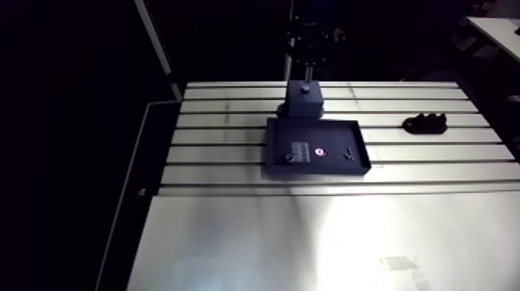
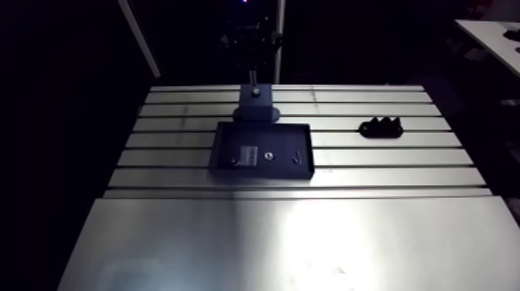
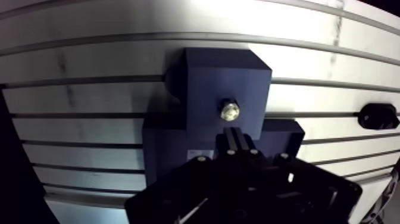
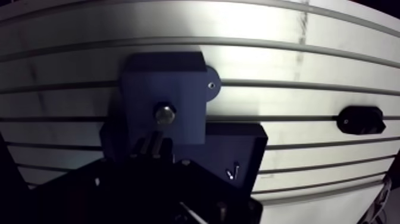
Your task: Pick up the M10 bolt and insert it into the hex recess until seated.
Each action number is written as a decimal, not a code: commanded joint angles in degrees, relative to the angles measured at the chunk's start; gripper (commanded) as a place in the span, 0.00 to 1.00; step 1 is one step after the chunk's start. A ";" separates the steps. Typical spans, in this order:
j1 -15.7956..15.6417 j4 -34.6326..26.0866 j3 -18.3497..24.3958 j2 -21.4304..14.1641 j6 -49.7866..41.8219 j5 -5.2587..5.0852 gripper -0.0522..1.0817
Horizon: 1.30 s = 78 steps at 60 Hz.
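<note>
You had a dark tray (image 1: 317,145) on the slotted table (image 1: 309,232), touching the dark block (image 3: 226,77). A small screw (image 1: 350,154) lay in the tray, and a black part (image 1: 425,123) sat well apart from it. The M10 bolt (image 3: 230,111) stood in the block's top, head up, long axis vertical. Your gripper (image 3: 235,138) hung just beside the bolt head, fingers together and holding nothing.

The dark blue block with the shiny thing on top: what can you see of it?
The dark blue block looks like matte plastic, with a rounded foot tab with a small hole. It stands upright on the slotted aluminium table, close against the far edge of the dark blue tray. A shiny silver bolt sits in the middle of its top.
</note>
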<state>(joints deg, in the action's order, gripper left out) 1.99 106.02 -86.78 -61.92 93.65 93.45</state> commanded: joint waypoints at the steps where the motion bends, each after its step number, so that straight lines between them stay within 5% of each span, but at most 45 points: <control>1: -0.06 2.13 -1.06 0.01 0.26 -0.16 1.00; 78: -0.15 3.19 -1.86 1.56 0.61 -0.07 1.00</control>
<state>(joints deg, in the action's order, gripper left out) 1.78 109.20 -88.47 -60.63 94.16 93.39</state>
